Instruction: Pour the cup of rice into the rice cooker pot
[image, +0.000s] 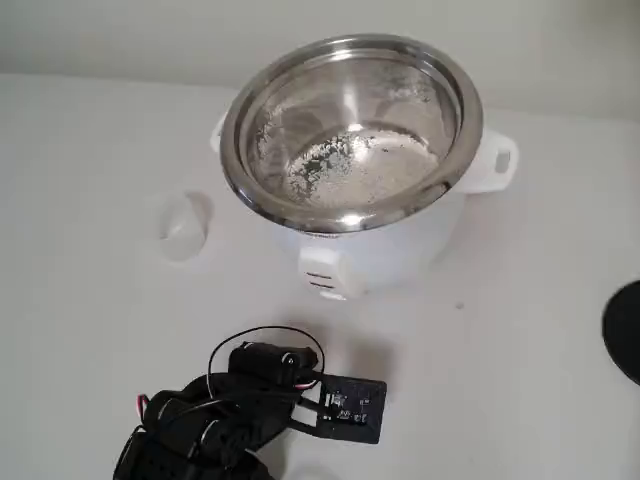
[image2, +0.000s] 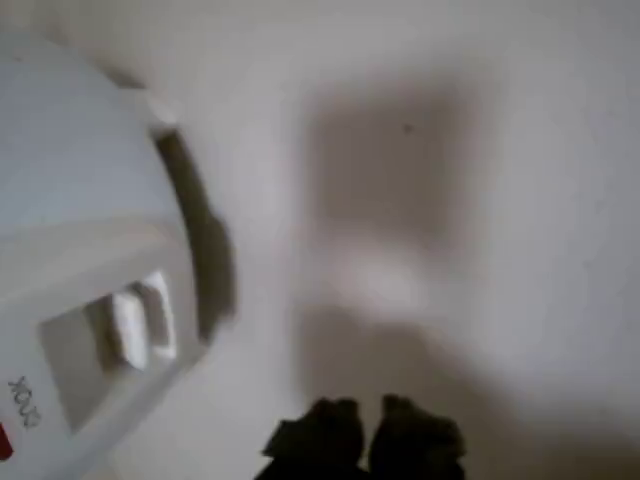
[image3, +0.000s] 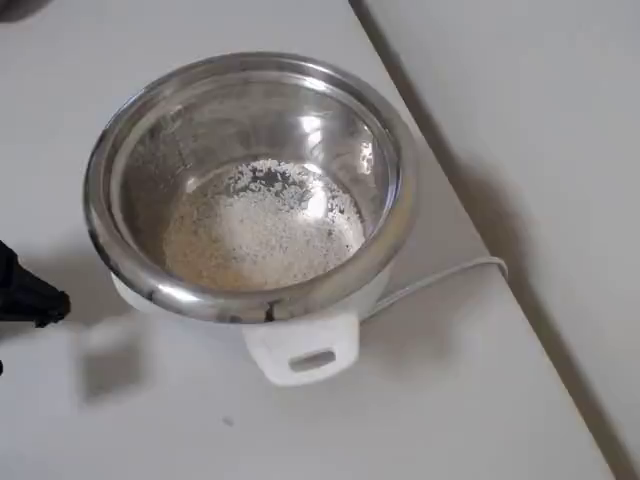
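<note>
Fingers (image2: 365, 435) dark, blurred; steel pot (image3: 250, 180) round, shiny

One rice cooker pot (image: 352, 130), one plastic cup (image: 185, 228), one arm (image: 215, 420)

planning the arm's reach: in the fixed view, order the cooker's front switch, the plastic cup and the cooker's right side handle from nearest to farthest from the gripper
1. White front switch on the cooker body, just above the gripper.
2. Small translucent plastic cup, upper left.
3. White right side handle, upper right, farthest.
</note>
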